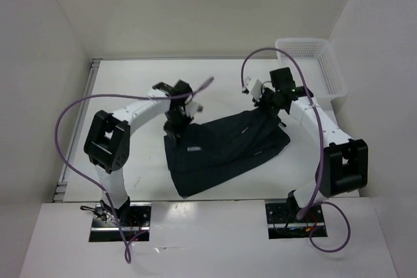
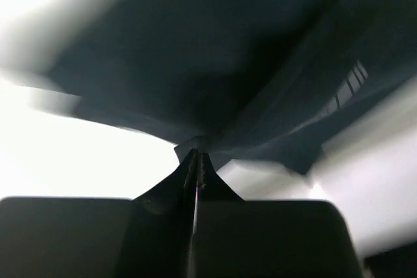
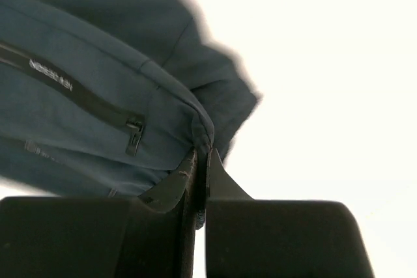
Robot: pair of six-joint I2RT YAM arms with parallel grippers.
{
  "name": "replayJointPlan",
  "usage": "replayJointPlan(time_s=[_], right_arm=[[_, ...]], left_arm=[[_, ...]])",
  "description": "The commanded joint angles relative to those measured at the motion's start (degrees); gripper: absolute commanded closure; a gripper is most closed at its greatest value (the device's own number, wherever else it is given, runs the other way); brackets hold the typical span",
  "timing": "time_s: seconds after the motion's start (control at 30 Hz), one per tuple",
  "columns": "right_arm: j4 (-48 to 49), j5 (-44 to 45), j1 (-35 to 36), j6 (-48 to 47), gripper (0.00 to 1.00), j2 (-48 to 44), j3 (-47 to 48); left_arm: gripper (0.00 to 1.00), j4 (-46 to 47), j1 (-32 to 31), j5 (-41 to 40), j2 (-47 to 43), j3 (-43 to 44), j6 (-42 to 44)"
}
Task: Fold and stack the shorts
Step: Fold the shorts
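Shorts point(image 1: 221, 151) mid-table between my two arms, lying slanted and rumpled, not flat. Left gripper point(image 2: 197, 161) pinched tight on fabric at far-left edge. Right gripper point(image 3: 201, 161) clamped on far-right corner. I judge fold barely begun: both far corners gripped, no clean fold visible. Left to do: carry edge over, flatten, stack. White basket point(image 1: 313, 63) in far-right corner, apart from shorts.

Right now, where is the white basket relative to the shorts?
Top view: the white basket sits at the far right corner of the table, just beyond the right gripper, apart from the shorts mid-table.
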Motion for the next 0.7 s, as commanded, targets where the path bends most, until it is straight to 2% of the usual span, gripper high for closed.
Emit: replayJointPlan(time_s=[0.0, 0.07, 0.17, 0.23, 0.33, 0.53, 0.67], right_arm=[[8.90, -3.51, -0.14, 9.15, 1.00, 2.45, 8.92], [13.57, -1.94, -0.14, 11.00, 1.00, 3.60, 12.53], [21.91, 2.89, -0.14, 13.64, 1.00, 4.92, 14.12], [26.65, 7.03, -0.67, 13.65, 1.00, 4.92, 13.34], [27.56, 8.36, -1.38, 13.64, 1.00, 4.92, 12.19], [26.94, 6.94, -1.90, 7.60, 1.00, 1.94, 4.46], [25.19, 5.02, -3.75, 5.12, 1.00, 0.88, 2.61]], left_arm=[[1.00, 5.28, 6.21, -13.38, 1.01, 10.44, 0.19], [1.00, 8.79, 8.67, -19.86, 1.02, 17.45, 0.19], [1.00, 14.32, 10.52, -28.13, 1.02, 23.54, 0.19], [1.00, 15.75, 10.53, -30.09, 0.41, 27.33, 0.19], [1.00, 16.28, 10.53, -30.72, -1.35, 28.74, 0.19], [1.00, 11.81, 5.01, -26.68, -8.37, 16.55, 0.19], [1.00, 1.36, -0.44, -16.68, -10.93, 11.88, 0.19]])
